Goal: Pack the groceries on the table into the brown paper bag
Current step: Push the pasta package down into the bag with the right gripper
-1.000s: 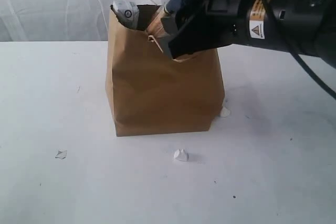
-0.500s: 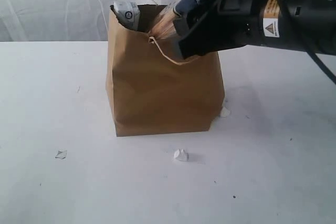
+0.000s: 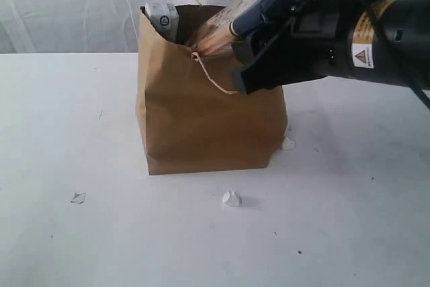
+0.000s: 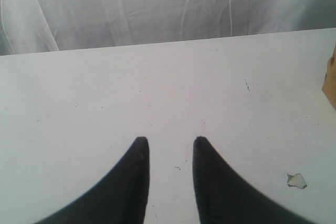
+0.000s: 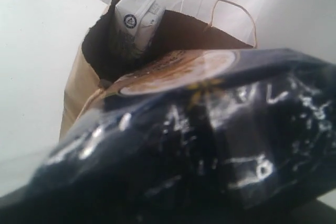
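Warning triangle sticker on right arm, lettering illegible

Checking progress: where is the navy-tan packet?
Exterior view, upper middle: the navy-tan packet, in the right gripper, slants tan end first into the brown paper bag.

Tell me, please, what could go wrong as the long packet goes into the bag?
1. The long navy-tan packet is tilted, its tip at the front rim by the loop handle; it may snag and drag the brown paper bag.
2. A white-topped item already sticks up inside, so the packet may jam or lean out once released.
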Tool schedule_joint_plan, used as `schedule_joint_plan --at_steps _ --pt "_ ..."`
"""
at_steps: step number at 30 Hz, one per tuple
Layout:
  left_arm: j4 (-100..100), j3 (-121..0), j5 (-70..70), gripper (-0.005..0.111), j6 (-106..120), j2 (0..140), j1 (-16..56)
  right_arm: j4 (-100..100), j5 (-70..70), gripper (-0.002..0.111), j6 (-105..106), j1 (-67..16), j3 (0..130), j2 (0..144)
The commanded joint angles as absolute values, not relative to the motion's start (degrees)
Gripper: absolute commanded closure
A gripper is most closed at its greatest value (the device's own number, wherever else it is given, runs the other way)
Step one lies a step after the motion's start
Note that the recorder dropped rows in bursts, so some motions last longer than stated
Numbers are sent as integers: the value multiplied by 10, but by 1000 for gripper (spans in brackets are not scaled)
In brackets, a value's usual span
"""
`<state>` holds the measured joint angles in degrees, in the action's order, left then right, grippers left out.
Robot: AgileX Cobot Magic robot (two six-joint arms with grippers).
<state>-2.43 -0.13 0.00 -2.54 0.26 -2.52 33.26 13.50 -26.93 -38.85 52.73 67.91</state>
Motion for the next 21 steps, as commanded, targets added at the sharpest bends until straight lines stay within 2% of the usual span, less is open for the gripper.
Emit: schedule_joint_plan --at_steps 1,13,21 --pt "-19 0 0 72 -26 0 -27 328 136 49 -269 -389 525 664" --pt "-19 0 0 72 -26 0 -27 328 130 49 -269 -389 525 669" --pt "-19 0 0 72 -26 0 -27 328 62 49 -269 -389 525 681"
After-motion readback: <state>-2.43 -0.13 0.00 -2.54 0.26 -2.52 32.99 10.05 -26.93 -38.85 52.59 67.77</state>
